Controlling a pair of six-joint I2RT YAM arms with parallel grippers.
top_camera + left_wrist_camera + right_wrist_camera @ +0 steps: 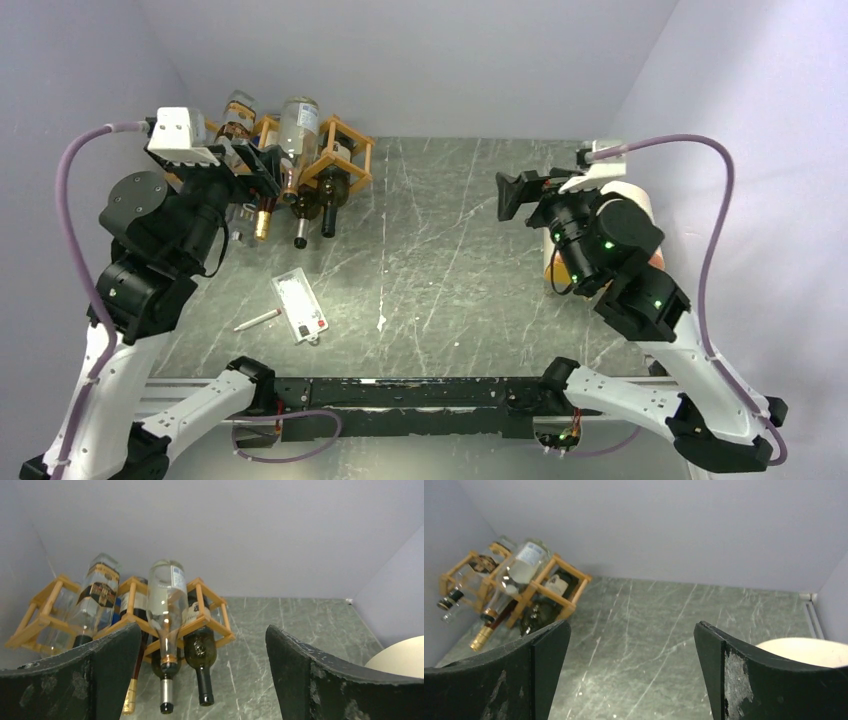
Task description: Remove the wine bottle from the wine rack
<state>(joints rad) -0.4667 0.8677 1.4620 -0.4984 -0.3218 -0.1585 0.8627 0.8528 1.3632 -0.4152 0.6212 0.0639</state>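
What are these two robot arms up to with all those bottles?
They are meant to pull a bottle out of the wine rack in the far left corner. Nothing is held yet. The left gripper hangs open facing the rack, in line with its clear bottle. The right gripper is open too, far off on the right side.

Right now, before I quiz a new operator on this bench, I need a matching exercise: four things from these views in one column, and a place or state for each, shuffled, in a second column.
Column one
1. clear bottle with the white label
2. black-capped dark bottle
3. white card
4. left gripper

Column two
a. flat on the table, apart from the rack
b. open, empty, facing the wine rack
c. high on the rack, above the dark bottles
d. in the rack's rightmost cell, seen from the top camera

Pairs: 1-c, 2-d, 3-a, 4-b
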